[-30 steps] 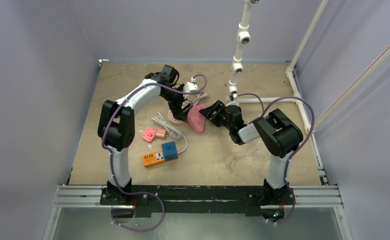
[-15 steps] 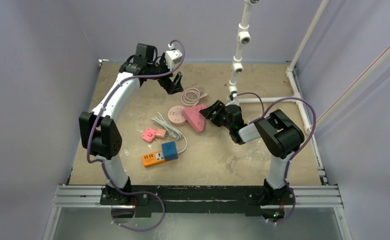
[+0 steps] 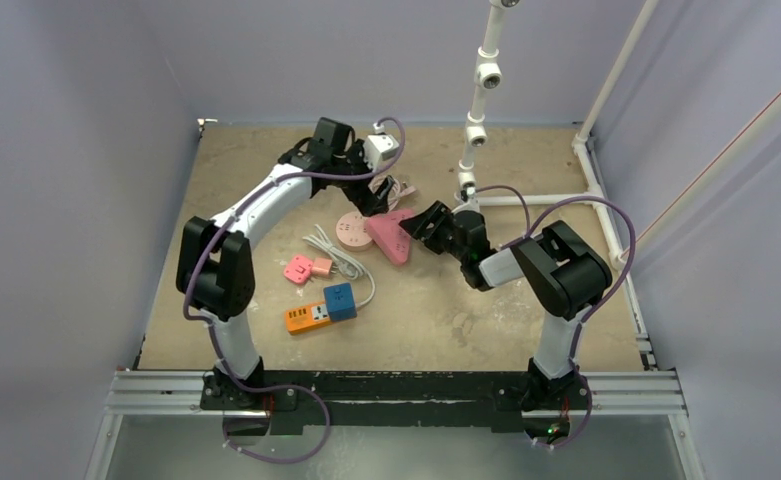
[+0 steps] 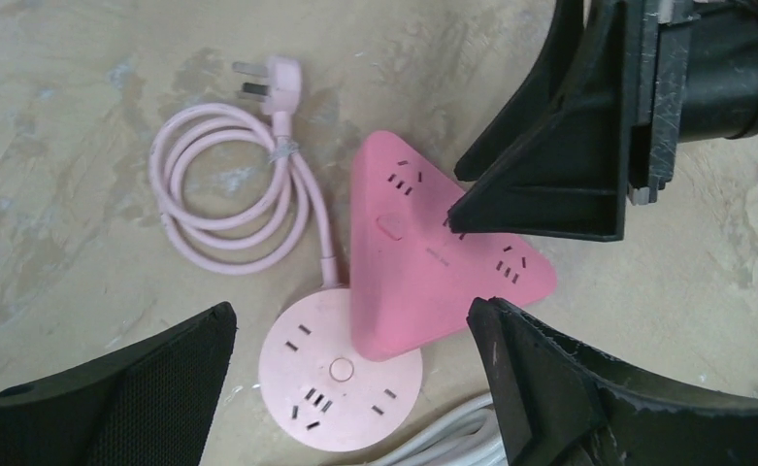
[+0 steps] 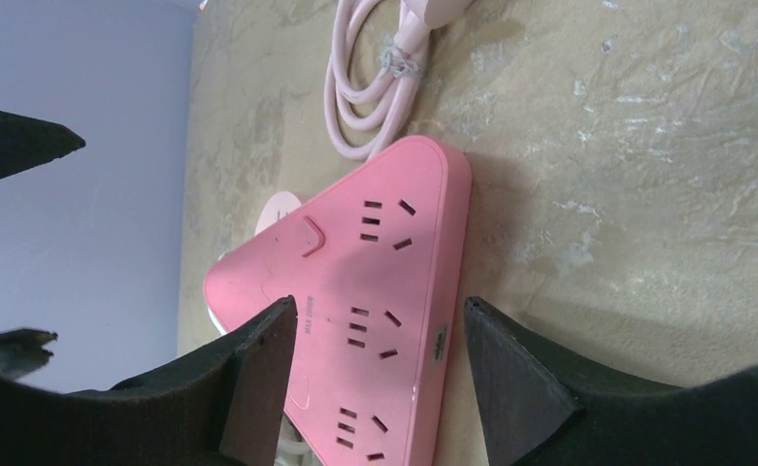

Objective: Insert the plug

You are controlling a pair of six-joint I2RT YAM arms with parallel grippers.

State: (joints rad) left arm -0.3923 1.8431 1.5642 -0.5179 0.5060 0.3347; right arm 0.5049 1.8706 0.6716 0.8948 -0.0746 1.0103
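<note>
Pink everything here lol. Right claw (image 5: 375,303) has its fingers part-way closed on the strip (image 5: 355,291), at the middle of the triangle's near side. That reads to me as a brace: pin the strip so it doesn't skate off when something gets pushed into it. The strip isn't lying flat either. The corner furthest from that claw overlaps the round socket (image 4: 341,379), so it looks a bit tilted.

Left claw (image 4: 350,309) is wide open with nothing in it, hanging above the strip and the round socket. My guess is it's going down to the strip's corner by the round socket.

The plug (image 4: 273,73) sits on the table (image 4: 83,146), out beyond the left claw's fingertips and past the strip's top corner, well clear of both claws. From the right claw it's straight ahead, on the far side of the strip. It's pale pink, lying on its side, with the metal pins facing away from the strip. Its cord (image 4: 219,194) is coiled in a couple of loops held by a tie, then runs back to the round socket. So I reckon the plug needs turning round before the pins face any holes, and that coil won't give much slack.
</note>
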